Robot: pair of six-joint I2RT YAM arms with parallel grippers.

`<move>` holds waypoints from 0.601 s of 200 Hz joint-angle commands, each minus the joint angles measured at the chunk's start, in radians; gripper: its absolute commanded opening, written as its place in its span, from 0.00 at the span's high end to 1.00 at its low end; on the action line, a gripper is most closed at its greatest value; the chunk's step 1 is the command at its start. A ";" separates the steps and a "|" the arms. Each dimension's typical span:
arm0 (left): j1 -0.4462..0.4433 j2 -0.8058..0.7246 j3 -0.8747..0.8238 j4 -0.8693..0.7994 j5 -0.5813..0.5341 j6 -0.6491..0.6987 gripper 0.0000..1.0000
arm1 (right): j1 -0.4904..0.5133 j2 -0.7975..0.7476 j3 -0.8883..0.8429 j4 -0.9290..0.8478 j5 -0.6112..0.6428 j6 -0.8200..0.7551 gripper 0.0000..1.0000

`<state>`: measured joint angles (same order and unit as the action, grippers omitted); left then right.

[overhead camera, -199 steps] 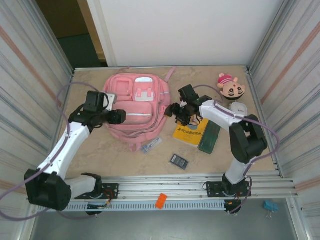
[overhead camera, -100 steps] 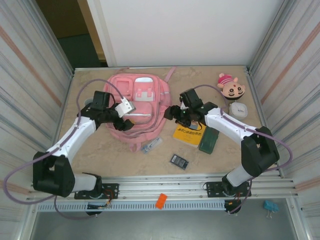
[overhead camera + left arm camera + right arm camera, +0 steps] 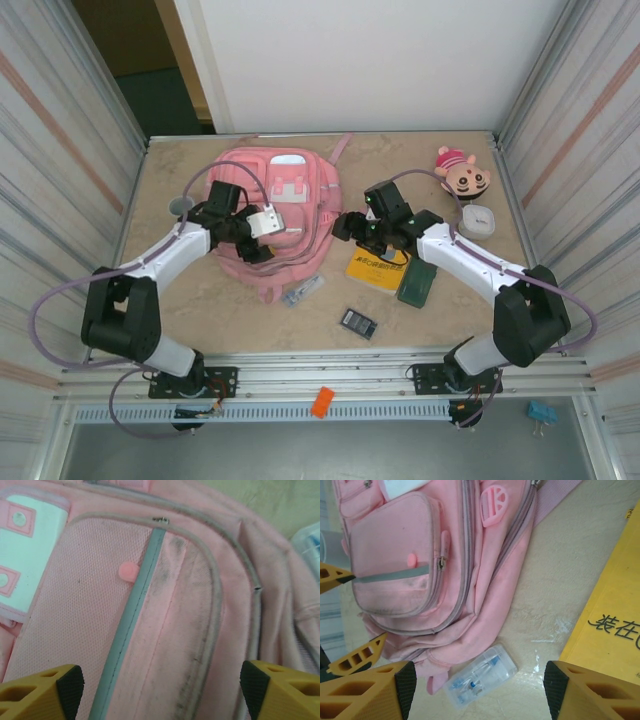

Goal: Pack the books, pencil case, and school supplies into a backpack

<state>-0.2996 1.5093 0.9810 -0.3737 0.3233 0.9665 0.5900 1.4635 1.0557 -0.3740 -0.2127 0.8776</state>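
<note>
The work stood at its opening step: nothing looked packed, and the backpack (image 3: 275, 215) lay flat with its zips apparently closed. The left end effector (image 3: 255, 250) hovered released directly above the front pocket (image 3: 150, 630), fingers spread wide with nothing between them. The right end effector (image 3: 345, 225) was likewise released and empty, with the backpack's side edge just ahead of it. The yellow book (image 3: 380, 265) lay just behind and to one side of it, the green pencil case (image 3: 420, 275) beyond the book, and the calculator (image 3: 358, 323) farther off on the bench (image 3: 200, 310).

The next move probably called for finding a zip pull and pinching it while the other arm steadied the fabric.

The right wrist view showed the pocket's zip pull (image 3: 440, 564) and the clear supply case (image 3: 480, 675) touching the backpack's lower edge, close below the end effector (image 3: 479, 685). The left wrist view gave the pocket's grey strip between its fingers (image 3: 160, 685). The overhead view placed all the items.
</note>
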 commanded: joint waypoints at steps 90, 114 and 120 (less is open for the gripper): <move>-0.012 0.084 0.106 0.040 -0.056 -0.013 0.99 | 0.000 -0.024 0.003 0.019 0.052 -0.080 0.35; 0.024 0.010 0.205 -0.070 0.152 -0.035 1.00 | -0.033 -0.047 -0.003 0.046 0.030 -0.118 0.35; 0.032 -0.004 0.223 -0.087 0.185 -0.035 1.00 | -0.043 -0.052 -0.003 0.056 0.018 -0.134 0.35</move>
<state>-0.3042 1.6199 1.0859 -0.3775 0.3046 0.9611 0.5789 1.4593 1.0557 -0.3634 -0.1860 0.8188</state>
